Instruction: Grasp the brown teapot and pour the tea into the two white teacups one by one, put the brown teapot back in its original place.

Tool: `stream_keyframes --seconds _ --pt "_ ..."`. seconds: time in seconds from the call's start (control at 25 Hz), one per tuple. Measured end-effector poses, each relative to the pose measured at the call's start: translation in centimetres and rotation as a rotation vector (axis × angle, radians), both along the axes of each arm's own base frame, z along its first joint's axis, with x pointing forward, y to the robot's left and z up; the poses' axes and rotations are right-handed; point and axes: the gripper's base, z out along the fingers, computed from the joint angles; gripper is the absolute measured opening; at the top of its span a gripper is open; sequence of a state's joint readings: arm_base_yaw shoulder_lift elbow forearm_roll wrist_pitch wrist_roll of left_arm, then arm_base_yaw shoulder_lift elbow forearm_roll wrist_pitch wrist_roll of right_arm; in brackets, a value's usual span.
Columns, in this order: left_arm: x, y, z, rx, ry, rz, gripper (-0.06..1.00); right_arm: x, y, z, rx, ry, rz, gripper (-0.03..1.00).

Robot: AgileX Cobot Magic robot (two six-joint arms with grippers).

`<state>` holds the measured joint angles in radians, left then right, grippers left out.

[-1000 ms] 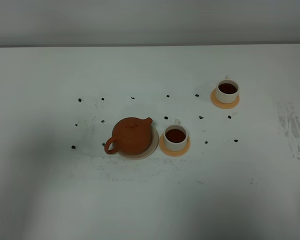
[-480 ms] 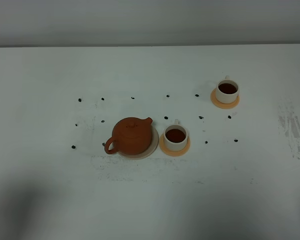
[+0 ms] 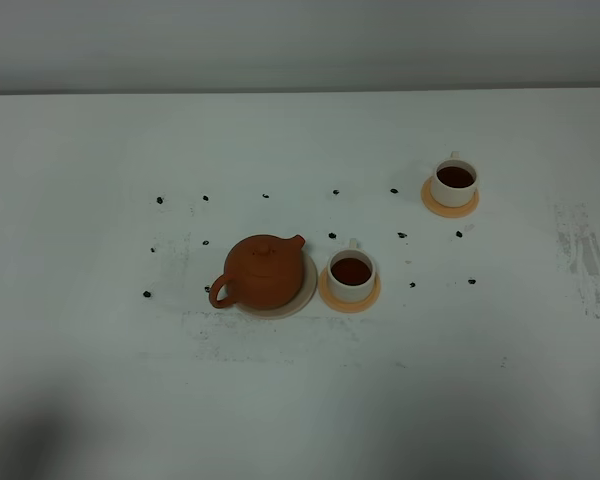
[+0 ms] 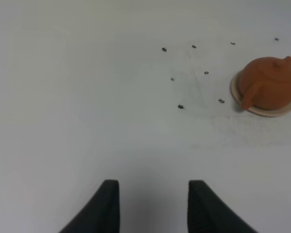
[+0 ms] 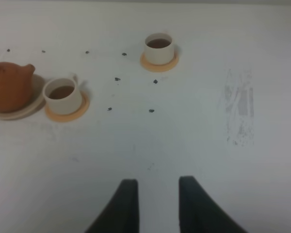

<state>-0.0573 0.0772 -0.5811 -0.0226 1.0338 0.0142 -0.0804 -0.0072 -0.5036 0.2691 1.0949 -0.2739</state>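
Note:
The brown teapot (image 3: 264,271) sits upright on the pale beige disc (image 3: 301,294) near the table's middle; it also shows in the left wrist view (image 4: 270,83) and the right wrist view (image 5: 8,86). One white teacup (image 3: 351,273) holds dark tea on an orange coaster (image 3: 349,295) just right of the teapot. The other white teacup (image 3: 453,181), also holding tea, stands on its coaster (image 3: 450,203) at the back right. Both cups show in the right wrist view (image 5: 62,94) (image 5: 159,47). My left gripper (image 4: 153,191) and right gripper (image 5: 157,187) are open, empty and far from the teapot.
Small dark specks (image 3: 332,236) lie scattered on the white table (image 3: 100,380) around the teapot and cups. A grey smudge (image 3: 583,258) marks the table at the right. Neither arm shows in the exterior high view.
A dark arm edge at the lower left of the exterior high view one second ago has gone out of view. Teapot and cups have not moved.

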Motion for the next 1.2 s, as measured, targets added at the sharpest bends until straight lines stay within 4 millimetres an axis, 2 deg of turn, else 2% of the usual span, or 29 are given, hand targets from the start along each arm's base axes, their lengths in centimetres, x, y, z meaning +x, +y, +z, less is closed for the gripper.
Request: stream_keyframes --seconds 0.24,0.52,1.2 --pt "0.1 0.2 -0.4 0.007 0.01 0.019 0.36 0.0 0.0 0.0 0.0 0.0 0.0 0.23" --pt "-0.4 0.3 -2.2 0.01 0.02 0.033 0.36 0.0 0.0 0.0 0.0 0.0 0.0 0.23" --pt "-0.6 0.4 -2.3 0.014 0.018 0.07 0.36 0.0 0.0 0.0 -0.001 0.0 0.0 0.23"
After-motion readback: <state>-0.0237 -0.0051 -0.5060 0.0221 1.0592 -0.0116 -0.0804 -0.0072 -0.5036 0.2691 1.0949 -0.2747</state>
